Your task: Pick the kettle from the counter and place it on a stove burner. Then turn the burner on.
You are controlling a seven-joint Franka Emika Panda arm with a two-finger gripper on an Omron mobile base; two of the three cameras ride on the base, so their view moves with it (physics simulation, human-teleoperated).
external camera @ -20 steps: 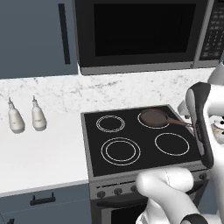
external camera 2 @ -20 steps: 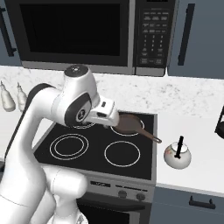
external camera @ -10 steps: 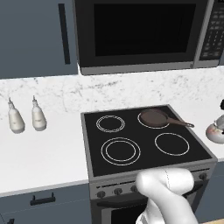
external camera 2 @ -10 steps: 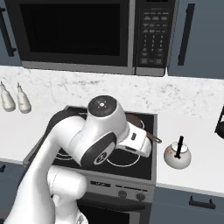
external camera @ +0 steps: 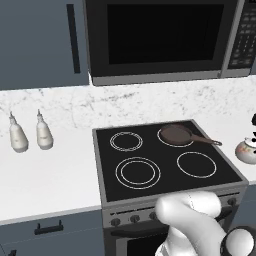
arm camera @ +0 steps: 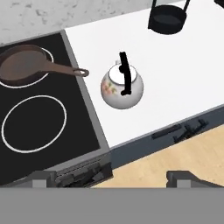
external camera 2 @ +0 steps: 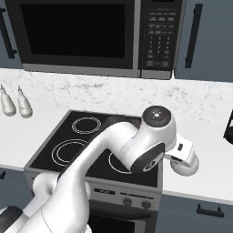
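Reaching for the kettle [arm camera: 122,88] is the step in hand: it sits on the worktop [arm camera: 175,78] just beside the cooktop's right edge, near the front. The tool [arm camera: 113,178] hangs above it, jaws wide and empty. Descend centred on the black arched handle [arm camera: 125,73], seemingly upright, avoiding the pan [arm camera: 26,64].
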